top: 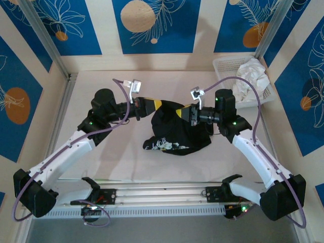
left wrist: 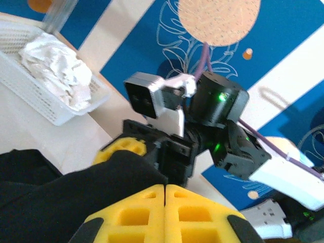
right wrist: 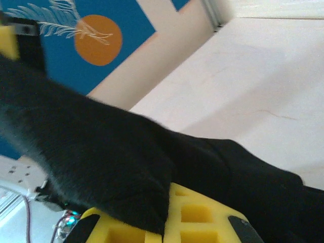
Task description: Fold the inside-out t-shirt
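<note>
The inside-out t-shirt is a black bundle lifted at its top between both grippers, its lower edge with white print resting on the table. My left gripper is shut on the shirt's upper left part; in the left wrist view its yellow fingertips meet, with black cloth running in from the left. My right gripper is shut on the upper right part, close to the left one. In the right wrist view the black cloth drapes over its yellow fingers.
A white basket holding a crumpled white cloth stands at the back right, also seen as the basket in the left wrist view. Metal frame posts stand at the table's back corners. Bare table lies front left.
</note>
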